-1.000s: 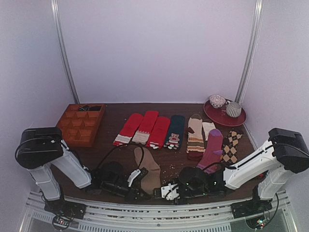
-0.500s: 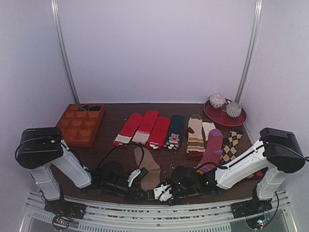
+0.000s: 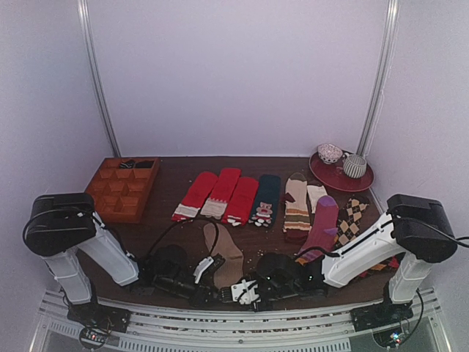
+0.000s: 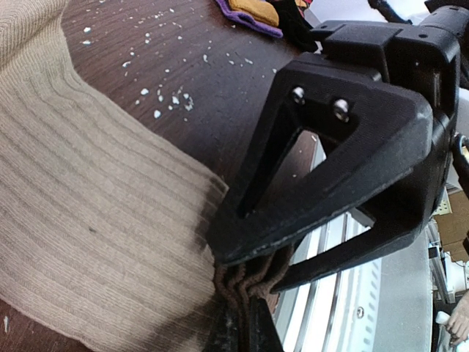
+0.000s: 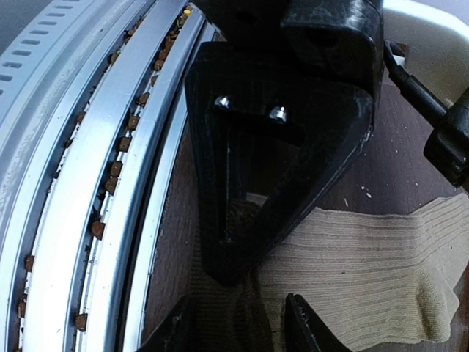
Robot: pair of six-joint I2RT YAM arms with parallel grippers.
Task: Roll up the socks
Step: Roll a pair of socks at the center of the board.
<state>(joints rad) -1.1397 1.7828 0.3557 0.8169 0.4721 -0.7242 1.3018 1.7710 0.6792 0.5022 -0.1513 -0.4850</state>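
The plain tan-brown ribbed knit socks (image 3: 226,258) lie low in the centre of the top view, toes pointing up the frame and cuffs down at the table's near edge. My left gripper (image 4: 242,334) is pinched tight on those cuffs. In its wrist view the stacked cuff edges bunch into folds right where my fingers meet at the bottom of the frame. I judge that this hold pins both layers together so the roll can start from an even end.

My right gripper (image 5: 238,330) has its fingers apart, one either side of the same cuff end at the bottom of its wrist view. The cloth runs between them, but nothing there shows it squeezed.

Room is tight here. The ribbed silver metal rail (image 5: 88,183) fills the left of the right wrist view, just beside the cuffs, and my two grippers nearly touch each other.

Rolling should go up the frame, where the dark brown wooden table (image 3: 168,220) lies bare beside and beyond the toes before the row of red socks with white patterned cuffs (image 3: 220,194). White crumbs (image 4: 172,99) speckle the wood nearby.
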